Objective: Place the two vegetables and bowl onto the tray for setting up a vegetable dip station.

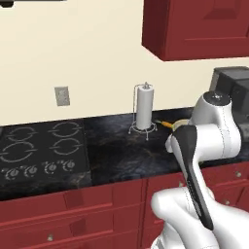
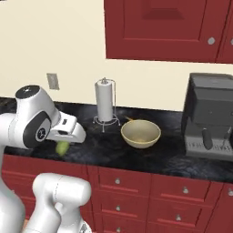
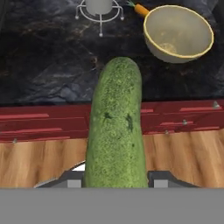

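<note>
- Left base view: the black stone surface (image 1: 121, 151) runs from a stovetop (image 1: 41, 151) on the left to a dark coffee machine (image 1: 232, 85) on the right. A paper towel holder (image 1: 144, 108) stands at the back near the wall. Just to its right the tip of the carrot (image 1: 167, 124) lies on the surface, touching the rim of the bowl (image 1: 181, 124), most of which sits behind the white arm.
- Right base view: the cream bowl (image 2: 140, 133) rests on the surface between the paper towel holder (image 2: 105, 101) and the coffee machine (image 2: 210, 116). The hand reaches over the front edge of the surface, with the green cucumber (image 2: 62, 147) hanging under it.
- Hand view: the pincer (image 3: 114, 183) is pinching the cucumber (image 3: 115, 131), which stands lengthwise between the fingers, lifted above the red cabinet fronts and the wooden floor (image 3: 39, 162). Beyond it the bowl (image 3: 178, 33) sits on the surface with the carrot (image 3: 141, 9) just beside its rim.
</note>
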{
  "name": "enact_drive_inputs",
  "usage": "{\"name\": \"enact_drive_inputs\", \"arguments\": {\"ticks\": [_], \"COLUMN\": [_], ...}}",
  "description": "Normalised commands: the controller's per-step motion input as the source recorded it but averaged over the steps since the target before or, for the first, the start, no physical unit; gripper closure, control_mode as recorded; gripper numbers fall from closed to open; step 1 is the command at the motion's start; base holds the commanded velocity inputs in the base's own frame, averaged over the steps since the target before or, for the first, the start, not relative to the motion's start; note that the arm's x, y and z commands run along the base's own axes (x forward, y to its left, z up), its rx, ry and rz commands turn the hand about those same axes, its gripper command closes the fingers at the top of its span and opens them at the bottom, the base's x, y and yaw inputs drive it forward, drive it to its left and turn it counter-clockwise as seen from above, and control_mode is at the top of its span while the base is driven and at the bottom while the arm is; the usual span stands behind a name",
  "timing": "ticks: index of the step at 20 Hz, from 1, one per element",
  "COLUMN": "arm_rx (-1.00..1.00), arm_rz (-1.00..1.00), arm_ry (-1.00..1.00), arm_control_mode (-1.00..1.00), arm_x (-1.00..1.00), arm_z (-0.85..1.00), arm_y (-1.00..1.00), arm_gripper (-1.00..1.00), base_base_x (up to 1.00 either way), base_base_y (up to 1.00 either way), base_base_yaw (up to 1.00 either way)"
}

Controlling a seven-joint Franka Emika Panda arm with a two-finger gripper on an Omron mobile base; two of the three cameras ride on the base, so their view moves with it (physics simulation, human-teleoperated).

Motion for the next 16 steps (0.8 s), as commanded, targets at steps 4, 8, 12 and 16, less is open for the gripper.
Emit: {"name": "enact_drive_inputs", "arguments": {"ticks": [4, 8, 12, 16], "arm_rx": [0.00, 0.00, 0.00, 0.00], "arm_rz": [0.00, 0.00, 0.00, 0.00], "arm_ry": [0.00, 0.00, 0.00, 0.00], "arm_control_mode": [1.00, 1.00, 1.00, 1.00], "arm_x": [0.00, 0.00, 0.00, 0.00], "arm_z": [0.00, 0.00, 0.00, 0.00], "arm_y": [0.00, 0.00, 0.00, 0.00], "arm_gripper": [1.00, 1.00, 1.00, 1.00], "base_base_x": [0.00, 0.00, 0.00, 0.00], "base_base_y": [1.00, 1.00, 1.00, 1.00], "base_base_yaw": [0.00, 0.00, 0.00, 0.00]}}
